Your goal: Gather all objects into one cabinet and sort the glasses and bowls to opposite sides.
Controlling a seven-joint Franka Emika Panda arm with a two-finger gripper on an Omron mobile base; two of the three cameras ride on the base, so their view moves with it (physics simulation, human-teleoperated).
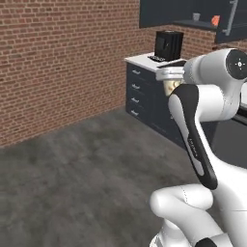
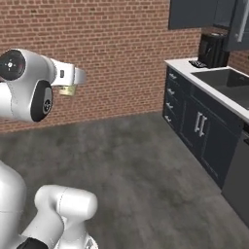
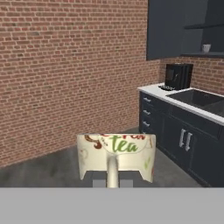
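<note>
My gripper (image 3: 112, 182) is shut on a cream mug (image 3: 116, 154) printed with "tea", held upright in front of the hand with its handle toward the camera. The same mug (image 1: 170, 86) hangs under the white hand, and in the right base view the mug (image 2: 68, 90) hangs high above the floor. The navy wall cabinet (image 1: 166, 12) stands open far ahead to the right. On its shelf are a grey-green mug (image 1: 196, 17) and an orange mug (image 1: 215, 20), beside the open door's bar handle (image 1: 232, 18). The bowls are out of view.
A black coffee machine (image 3: 178, 76) sits on the white counter (image 3: 154, 89) beside a dark sink (image 3: 197, 98), above navy drawers (image 1: 140, 94). A brick wall (image 3: 65, 70) runs along the left. Grey floor (image 2: 131, 165) lies open between me and the counter.
</note>
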